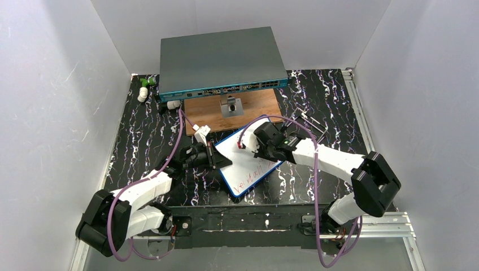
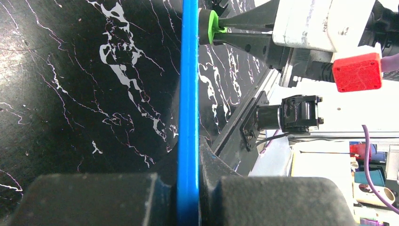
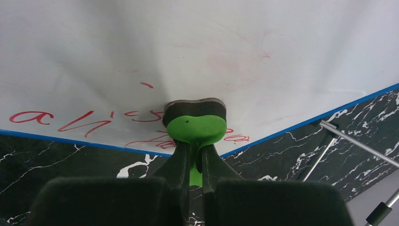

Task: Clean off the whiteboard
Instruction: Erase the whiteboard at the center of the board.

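Left pincer (image 1: 217, 157) pinches the blue frame on the left edge of the whiteboard (image 1: 254, 169). The wrist view shows the frame (image 2: 188, 94) running straight between its fingers. Likely reason: it pins the board so it can't slide while being rubbed.

Right pincer (image 3: 195, 155) is pressed together on the green handle of an eraser (image 3: 195, 125). The eraser's dark felt pad is flat against the white surface (image 3: 188, 47), so pad meets ink and fingers stay off the board.

Whiteboard is held up above the black marbled table (image 1: 316, 101) between the two arms, turned diagonally, just in front of a wooden board (image 1: 209, 110) and a grey box (image 1: 220, 62). The held edge is raised off the table.

Red writing (image 3: 70, 120) runs along the near edge, beside and under the pad. Faint pink smears show further up, so that part looks wiped.

Judgement: mid-erase, the bottom line of text is unwiped. Next strokes need to sweep sideways along that edge with steady pressure. Risks: the pad runs off the frame, or the board twists in the left grip.
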